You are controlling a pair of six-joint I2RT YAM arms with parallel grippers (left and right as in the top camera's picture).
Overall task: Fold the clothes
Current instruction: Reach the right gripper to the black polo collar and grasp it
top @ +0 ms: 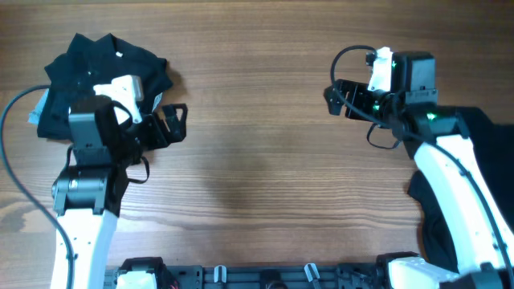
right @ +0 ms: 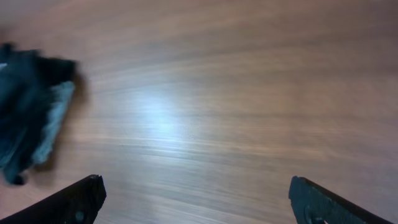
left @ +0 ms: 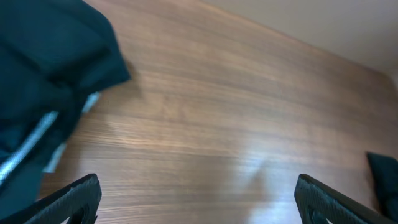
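Left hand (top: 180, 123) and right hand (top: 331, 98) hang spread, empty, above the bench (top: 257, 168). One shirt (top: 96, 68) sits bundled upper left, seemingly done; a second shirt (top: 494, 132) at the right edge looks unfolded.

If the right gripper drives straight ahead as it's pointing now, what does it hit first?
Probably only the bare table: the wrist view shows nothing but wood between the open jaws of the right gripper. The black shirt pile lies off to one side.
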